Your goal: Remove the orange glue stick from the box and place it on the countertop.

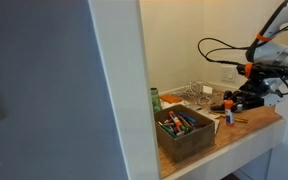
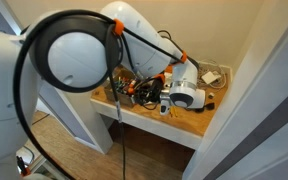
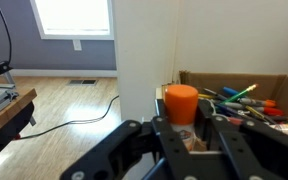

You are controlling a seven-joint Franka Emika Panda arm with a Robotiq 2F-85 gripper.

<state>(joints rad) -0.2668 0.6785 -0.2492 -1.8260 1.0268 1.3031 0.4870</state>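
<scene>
Pincer is clamped narrowly on the orange glue stick, orange end up. The stick is out of the box and held over the counter, well apart from the box. Whether its base touches the wood I cannot tell. The likely risk is that, let go too high or tilted, the round stick topples and rolls off the counter's nearby front edge.

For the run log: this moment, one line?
orange-capped glue stick: out of dark-brown open box, between fingers of gripper | grip: unclear | over wooden countertop
</scene>
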